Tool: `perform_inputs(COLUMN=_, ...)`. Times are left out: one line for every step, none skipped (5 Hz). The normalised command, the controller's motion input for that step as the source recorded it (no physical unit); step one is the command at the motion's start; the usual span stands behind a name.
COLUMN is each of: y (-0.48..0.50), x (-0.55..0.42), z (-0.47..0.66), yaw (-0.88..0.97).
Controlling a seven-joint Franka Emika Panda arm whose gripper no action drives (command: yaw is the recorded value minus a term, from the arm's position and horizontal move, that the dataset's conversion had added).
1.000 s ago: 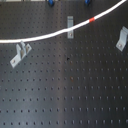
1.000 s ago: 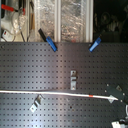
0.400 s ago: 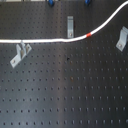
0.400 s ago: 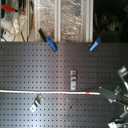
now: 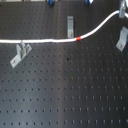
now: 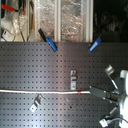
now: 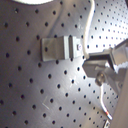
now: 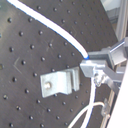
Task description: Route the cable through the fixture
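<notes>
I noted the cable [image 5: 47, 41] lying across the black perforated worktop [image 5: 65, 95], running from the first exterior view's left edge, past its red tape band [image 5: 79, 38], then curving up toward the first exterior view's upper right, where the tool [image 6: 98, 92] held it. In both wrist views the tool's fingers [image 8: 97, 62] sat clamped together on the cable, with a bracket [image 8: 59, 82] just beside them. Three brackets showed in the first exterior view: a left bracket [image 5: 20, 53], a middle bracket [image 5: 70, 23] and a right bracket [image 5: 121, 39]. The cable passed over or just behind the top of the left bracket; I could not tell whether it was seated there. It ran in front of the middle bracket, apart from it, and had not yet reached the right bracket. My judgement: routing was at most one bracket in, with the middle and right brackets left to thread.
</notes>
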Motion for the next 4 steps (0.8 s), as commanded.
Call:
perform_inputs(y=0.046, x=-0.374, z=0.35, yaw=-0.22)
perform_inputs(y=0.027, x=-0.239, z=0.23, yaw=-0.37)
perform_inputs(y=0.253, x=-0.002, z=0.04, yaw=-0.5)
perform_inputs(y=0.265, x=0.125, z=0.0, yaw=-0.43)
